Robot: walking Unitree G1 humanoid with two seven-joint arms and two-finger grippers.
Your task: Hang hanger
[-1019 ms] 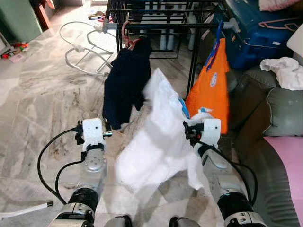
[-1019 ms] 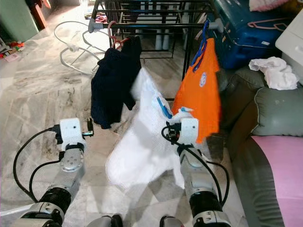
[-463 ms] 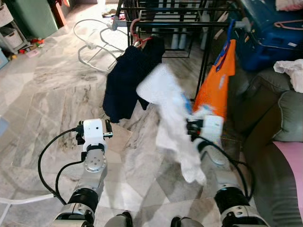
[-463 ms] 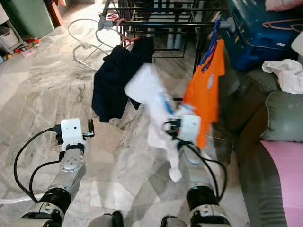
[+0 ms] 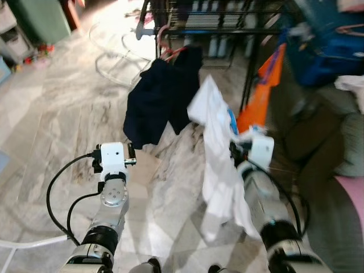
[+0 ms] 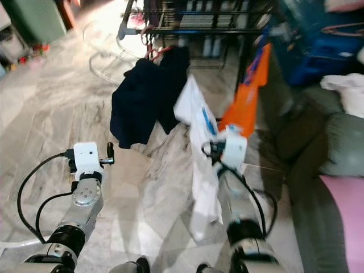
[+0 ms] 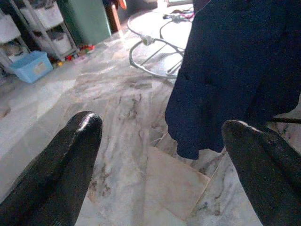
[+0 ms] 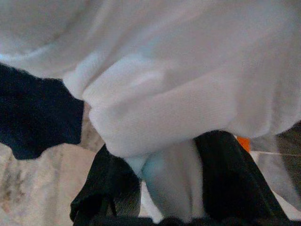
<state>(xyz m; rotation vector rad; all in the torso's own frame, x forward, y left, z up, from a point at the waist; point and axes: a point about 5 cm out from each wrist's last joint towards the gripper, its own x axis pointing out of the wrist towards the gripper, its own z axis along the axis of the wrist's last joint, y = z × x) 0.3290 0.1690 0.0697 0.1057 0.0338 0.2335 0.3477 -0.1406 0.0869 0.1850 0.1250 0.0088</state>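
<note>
My right gripper is shut on a light-blue hanger that carries a white shirt. The shirt hangs down narrow over the floor in front of a black drying rack. In the right wrist view its black fingers press white cloth and a pale blue piece between them. On the rack hang a dark navy garment from a pink hanger and an orange shirt. My left gripper is held low to the left and is open, with the navy garment beyond it.
A grey-green sofa with a pink cushion runs along the right. A blue suitcase stands behind it. A white tubular frame lies on the marble floor at the back left. A blue bin and shelves stand far left.
The view has shifted and blurred. The white shirt, spread wide a second ago, has swung round and now hangs narrow from my right gripper. The left arm has stayed put.
</note>
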